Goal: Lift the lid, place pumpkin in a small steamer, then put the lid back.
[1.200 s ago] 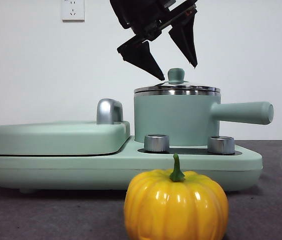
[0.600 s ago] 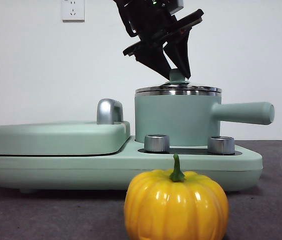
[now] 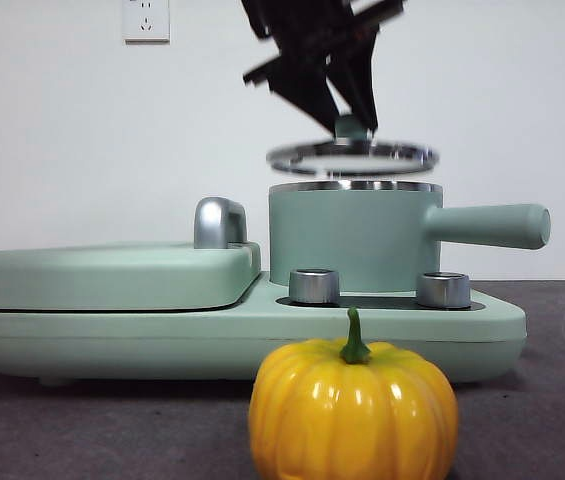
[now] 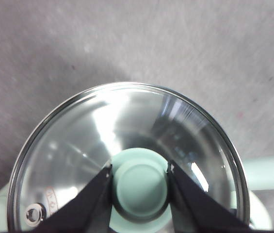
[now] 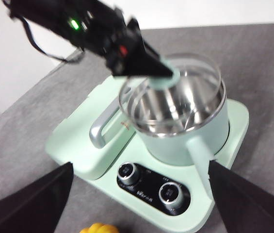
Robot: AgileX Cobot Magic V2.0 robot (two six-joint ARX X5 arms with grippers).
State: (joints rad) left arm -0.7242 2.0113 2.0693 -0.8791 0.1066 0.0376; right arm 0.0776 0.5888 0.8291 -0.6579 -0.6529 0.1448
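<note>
Pumpkin (image 3: 353,409), glossy yellow and ribbed, is sitting lower centre awaiting placement, while the left tool (image 4: 140,171) is gripping the steel-rimmed clear glass lid (image 3: 352,156) above the mint-green cylindrical steamer (image 3: 354,238), with the right tool (image 5: 139,199) spread wide.

One lid (image 3: 352,156), one small steamer (image 3: 354,238), one pumpkin (image 3: 353,410). One base appliance (image 3: 112,325) carrying two silver knobs (image 3: 314,285), one flat rectangular cover (image 3: 112,273) and one chrome handle (image 3: 219,222). Two wall sockets (image 3: 146,19). Two end effectors: left end effector (image 4: 140,167), right end effector (image 5: 141,201).
</note>
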